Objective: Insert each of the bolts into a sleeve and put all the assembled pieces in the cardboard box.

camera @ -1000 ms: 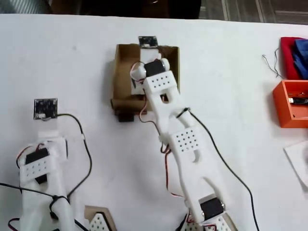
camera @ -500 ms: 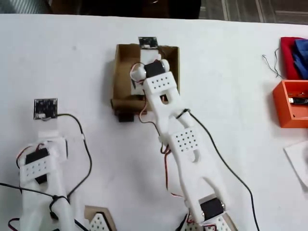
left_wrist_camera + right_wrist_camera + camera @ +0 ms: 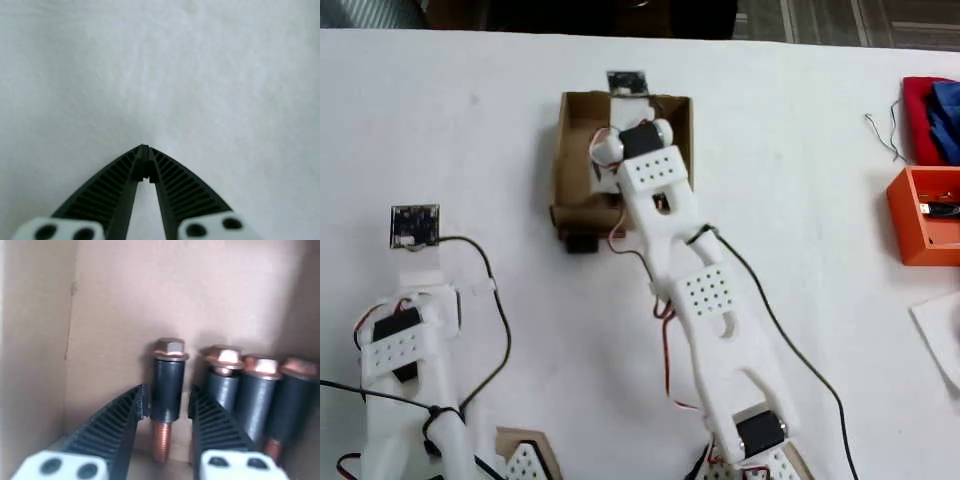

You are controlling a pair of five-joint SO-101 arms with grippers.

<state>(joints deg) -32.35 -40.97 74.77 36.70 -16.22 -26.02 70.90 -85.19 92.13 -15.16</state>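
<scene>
My right gripper (image 3: 167, 400) is inside the cardboard box (image 3: 575, 110), open, with its fingers on either side of one assembled piece (image 3: 167, 382), a copper bolt in a black sleeve. One finger touches the sleeve and a narrow gap shows at the other. Beside it, three more assembled pieces (image 3: 255, 390) lie side by side by the box's right wall. In the high view the right arm (image 3: 650, 175) reaches over the box. My left gripper (image 3: 144, 152) is shut and holds nothing, over bare white table; the left arm (image 3: 395, 345) sits at the near left.
An orange box (image 3: 925, 215) and a red and blue cloth (image 3: 932, 115) lie at the right edge, with a white sheet (image 3: 942, 335) below them. A cardboard scrap (image 3: 525, 455) lies at the near edge. Black cables trail from both arms.
The right arm's wrist has shifted slightly farther into the box. The left arm has not moved.
</scene>
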